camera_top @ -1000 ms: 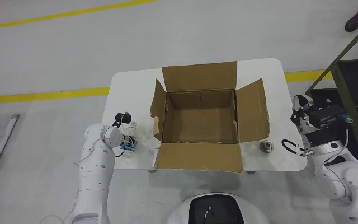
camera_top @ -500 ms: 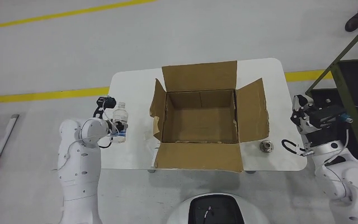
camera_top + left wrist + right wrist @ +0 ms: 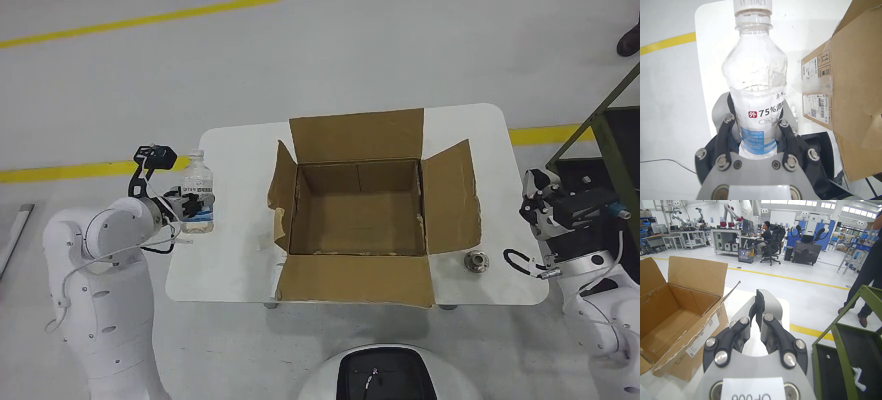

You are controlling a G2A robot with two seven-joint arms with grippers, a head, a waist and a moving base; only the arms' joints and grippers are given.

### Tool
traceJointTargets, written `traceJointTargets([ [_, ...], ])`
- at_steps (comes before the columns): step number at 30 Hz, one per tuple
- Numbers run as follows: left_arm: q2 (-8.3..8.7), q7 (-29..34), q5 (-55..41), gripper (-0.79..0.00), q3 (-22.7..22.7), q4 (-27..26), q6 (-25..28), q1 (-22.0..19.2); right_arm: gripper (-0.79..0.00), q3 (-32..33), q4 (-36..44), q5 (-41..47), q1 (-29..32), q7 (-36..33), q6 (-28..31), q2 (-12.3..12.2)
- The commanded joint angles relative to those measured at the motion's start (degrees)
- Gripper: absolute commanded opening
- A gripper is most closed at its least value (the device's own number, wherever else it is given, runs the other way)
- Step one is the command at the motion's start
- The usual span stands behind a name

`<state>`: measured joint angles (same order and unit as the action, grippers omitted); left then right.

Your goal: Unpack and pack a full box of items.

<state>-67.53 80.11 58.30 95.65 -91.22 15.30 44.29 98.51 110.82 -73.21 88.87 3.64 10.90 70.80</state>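
Clear bottle [image 3: 757,85] pinched by left hand [image 3: 755,121], right hand [image 3: 758,311] pressed together, box [image 3: 355,178] open

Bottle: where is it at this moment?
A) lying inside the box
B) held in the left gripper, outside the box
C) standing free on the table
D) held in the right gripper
B: the left gripper is shut around the bottle at its label, off to the side of the open box.
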Motion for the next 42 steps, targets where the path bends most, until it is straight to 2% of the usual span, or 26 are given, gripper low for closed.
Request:
traceJointTargets([
  [1,0.0,0.0,-0.01,-0.785,0.0,0.0,0.0,0.0,-0.785,0.0,0.0,0.0,0.0,0.0,0.0,0.0],
  [4,-0.01,-0.4,-0.12,-0.785,-0.04,0.06,-0.07,0.22,-0.785,0.0,0.0,0.0,0.0,0.0,0.0,0.0],
  [7,0.03,-3.47,-2.77,-0.785,-1.03,-2.08,0.54,0.32,-0.785,0.0,0.0,0.0,0.0,0.0,0.0,0.0],
  [10,-0.03,-4.93,-8.5,-0.785,-2.5,-4.44,1.27,-2.03,-0.785,0.0,0.0,0.0,0.0,0.0,0.0,0.0],
  [15,-0.29,-5.57,-18.57,-0.785,-7.1,-5.13,2.63,-6.65,-0.785,0.0,0.0,0.0,0.0,0.0,0.0,0.0],
  [20,-0.59,-3.22,-28.89,-0.785,-12.64,-4.53,3.38,-9.48,-0.785,0.0,0.0,0.0,0.0,0.0,0.0,0.0],
  [27,-0.85,2.0,-41.95,-0.785,-19.31,-2.16,1.34,-9.98,-0.785,0.0,0.0,0.0,0.0,0.0,0.0,0.0],
  [42,-0.85,2.0,-41.95,-0.785,-19.31,-2.16,1.34,-9.98,-0.785,0.0,0.0,0.0,0.0,0.0,0.0,0.0],
])
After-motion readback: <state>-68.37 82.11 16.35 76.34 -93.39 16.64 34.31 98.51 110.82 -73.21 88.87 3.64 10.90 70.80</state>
